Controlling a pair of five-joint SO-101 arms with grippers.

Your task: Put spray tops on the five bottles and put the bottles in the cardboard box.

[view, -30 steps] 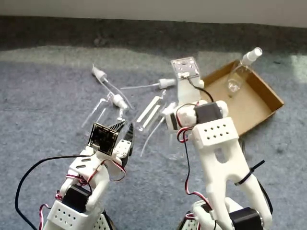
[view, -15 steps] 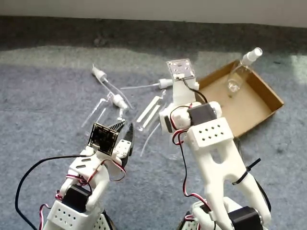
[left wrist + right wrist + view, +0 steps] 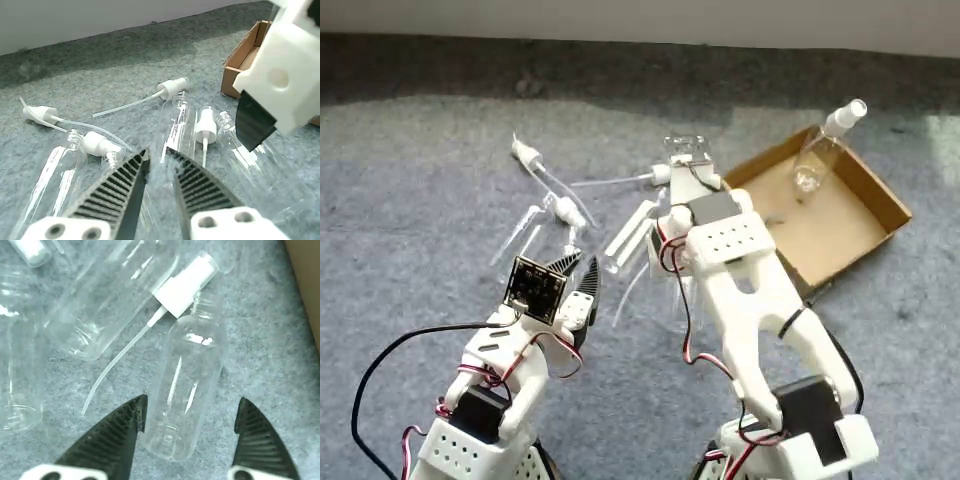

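The uncapped bottle lay on its side on the carpet, between the wide-spread jaws of the right gripper, with a loose spray top just beside its neck. Round and slick, it would likely roll or squirt out as the jaws closed, or the jaws might snag that top's thin tube. The left gripper, narrowly parted and empty, hovered at seven o'clock of the pile. The cardboard box sat at three o'clock. By count there were one capped bottle in the box, apparently four bare bottles, four loose tops and one box.
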